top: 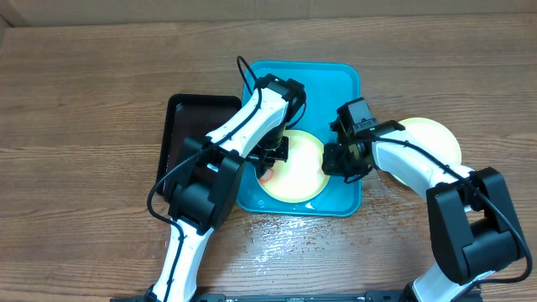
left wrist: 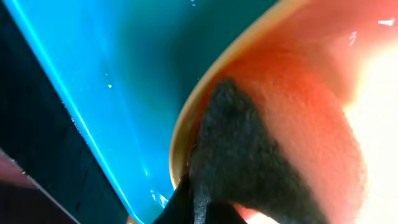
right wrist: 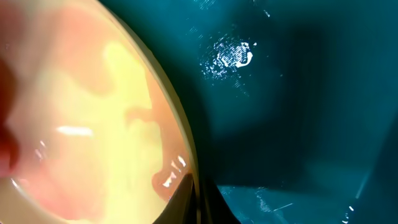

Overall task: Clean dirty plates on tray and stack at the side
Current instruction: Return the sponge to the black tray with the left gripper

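A yellow-green rimmed dirty plate [top: 300,174] lies on the turquoise tray [top: 336,84], smeared with reddish sauce [left wrist: 298,93]. My left gripper [top: 273,155] is shut on a dark scrubbing pad [left wrist: 242,155] that presses onto the plate's left side, just inside the rim. My right gripper [top: 340,159] is shut on the plate's right rim [right wrist: 186,155], one finger inside and one outside. In the right wrist view the plate [right wrist: 93,112] shows pink sauce streaks, with the tray floor [right wrist: 298,93] beside it.
A pale yellow-green plate [top: 435,138] rests on the table to the right of the tray, partly under my right arm. A black tray [top: 189,126] lies to the left of the turquoise one. Water spots [top: 285,231] wet the table in front of the tray.
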Controlling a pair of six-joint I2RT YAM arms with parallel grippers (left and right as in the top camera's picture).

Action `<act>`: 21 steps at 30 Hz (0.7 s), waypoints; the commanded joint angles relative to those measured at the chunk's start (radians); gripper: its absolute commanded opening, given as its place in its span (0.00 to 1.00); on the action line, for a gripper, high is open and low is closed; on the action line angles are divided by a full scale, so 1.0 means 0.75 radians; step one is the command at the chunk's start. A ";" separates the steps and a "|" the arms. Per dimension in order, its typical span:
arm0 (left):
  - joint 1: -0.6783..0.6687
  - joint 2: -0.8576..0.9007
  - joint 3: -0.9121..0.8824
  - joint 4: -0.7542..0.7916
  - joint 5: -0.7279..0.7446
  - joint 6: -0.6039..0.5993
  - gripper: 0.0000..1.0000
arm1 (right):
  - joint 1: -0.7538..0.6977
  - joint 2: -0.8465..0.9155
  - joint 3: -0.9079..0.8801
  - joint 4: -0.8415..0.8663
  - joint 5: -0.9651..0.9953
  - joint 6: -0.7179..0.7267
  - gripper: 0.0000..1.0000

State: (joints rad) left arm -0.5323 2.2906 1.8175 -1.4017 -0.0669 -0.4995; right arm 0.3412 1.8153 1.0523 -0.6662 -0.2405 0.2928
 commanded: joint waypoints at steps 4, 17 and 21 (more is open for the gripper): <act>0.070 -0.174 -0.004 0.030 0.207 0.003 0.05 | -0.015 0.009 -0.006 -0.006 0.054 -0.007 0.04; 0.399 -0.517 -0.013 -0.055 -0.019 0.101 0.04 | -0.015 0.009 -0.006 -0.001 0.062 -0.007 0.04; 0.469 -0.508 -0.138 0.010 -0.052 0.099 0.04 | -0.015 0.009 -0.006 0.005 0.062 -0.007 0.04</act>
State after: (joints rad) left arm -0.2039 1.8938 1.7954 -1.4242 -0.0353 -0.4416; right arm 0.3351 1.8153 1.0523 -0.6704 -0.2276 0.2939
